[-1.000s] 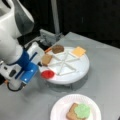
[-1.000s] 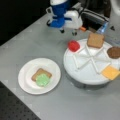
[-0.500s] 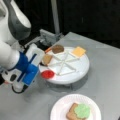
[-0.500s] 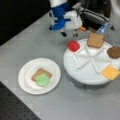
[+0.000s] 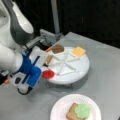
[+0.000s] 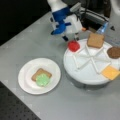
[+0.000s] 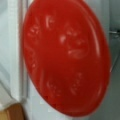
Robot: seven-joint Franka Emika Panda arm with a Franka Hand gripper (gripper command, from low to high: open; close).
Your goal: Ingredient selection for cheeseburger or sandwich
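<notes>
My gripper (image 5: 42,74) (image 6: 71,40) is at the edge of the white divided tray (image 5: 75,78) (image 6: 82,75), open above the red disc (image 5: 48,74) (image 6: 74,46) (image 7: 66,57), which fills the wrist view. On the tray lie a brown toast square (image 5: 49,59) (image 6: 95,40), a dark brown round patty (image 5: 57,48) (image 6: 114,52) and a yellow-orange cheese square (image 5: 79,51) (image 6: 110,72). The sandwich (image 5: 78,112) (image 6: 41,77) is one toast square with the green leaf on top, resting on the white paper plate (image 5: 58,110) (image 6: 25,75).
The grey table (image 5: 107,65) (image 6: 30,45) carries both the tray and the plate. In a front view, grey equipment (image 5: 47,37) stands behind the tray, close to my arm. A dark perforated board (image 6: 12,110) lies past the table's edge.
Hardly anything differs; my arm has shifted only slightly and the red disc stays at the tray's edge.
</notes>
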